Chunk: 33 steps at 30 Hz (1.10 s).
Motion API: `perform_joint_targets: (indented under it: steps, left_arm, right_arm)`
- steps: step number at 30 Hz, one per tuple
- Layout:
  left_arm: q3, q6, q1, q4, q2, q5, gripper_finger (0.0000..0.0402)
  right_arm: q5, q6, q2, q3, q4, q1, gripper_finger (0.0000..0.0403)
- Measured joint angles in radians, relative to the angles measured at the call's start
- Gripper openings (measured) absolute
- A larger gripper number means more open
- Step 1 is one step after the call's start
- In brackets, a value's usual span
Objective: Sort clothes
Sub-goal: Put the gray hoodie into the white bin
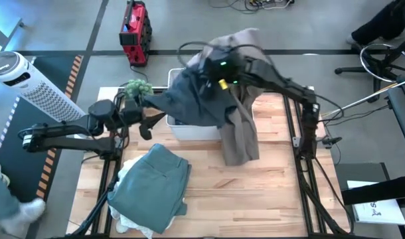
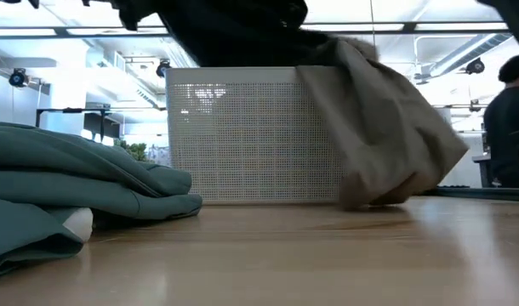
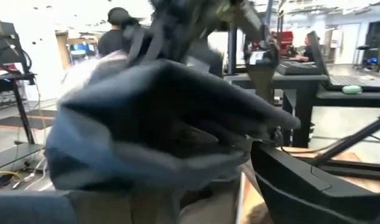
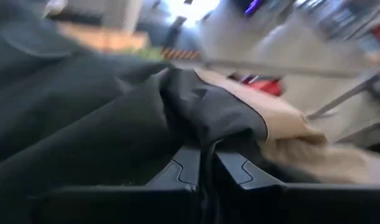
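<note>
Here my right gripper (image 4: 205, 163) is clamped on the tan and dark grey garment (image 1: 237, 126), which hides most of the white bin (image 1: 189, 129). I cannot tell whether my left gripper (image 1: 149, 123) grips its dark corner.

A folded garment (image 1: 153, 186) lies on the tabletop (image 1: 255, 192) front-left; the bin (image 1: 189, 127) stands behind it, another garment (image 1: 239, 129) draped over its right side.

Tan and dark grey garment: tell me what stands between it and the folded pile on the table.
Nothing visible does. The tan and dark grey garment hangs from the right claw over the white plastic bin; bare wood lies between it and the grey-green folded pile.
</note>
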Motion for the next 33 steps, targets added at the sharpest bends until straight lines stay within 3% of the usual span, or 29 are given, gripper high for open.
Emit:
perform_joint_targets:
  steps: [10, 17, 26, 33]
  left_arm:
    - [-0.002, 0.0, -0.072, -0.089, 0.013, -0.024, 0.0219]
    - [-0.002, -0.006, -0.119, -0.209, -0.011, -0.094, 0.0219]
    - [-0.002, -0.068, -0.163, -0.365, -0.023, -0.163, 0.0219]
    - [-0.001, -0.095, -0.163, -0.466, -0.023, -0.167, 0.0223]
  right_arm:
    - [-0.113, 0.04, 0.225, -0.048, -0.014, -0.039, 0.0]
    - [-0.131, 0.046, 0.295, -0.048, -0.026, -0.081, 0.0]
    - [-0.138, 0.067, 0.246, -0.034, -0.082, -0.114, 0.0005]
    - [-0.14, 0.079, 0.137, 0.043, -0.167, -0.096, 0.0074]
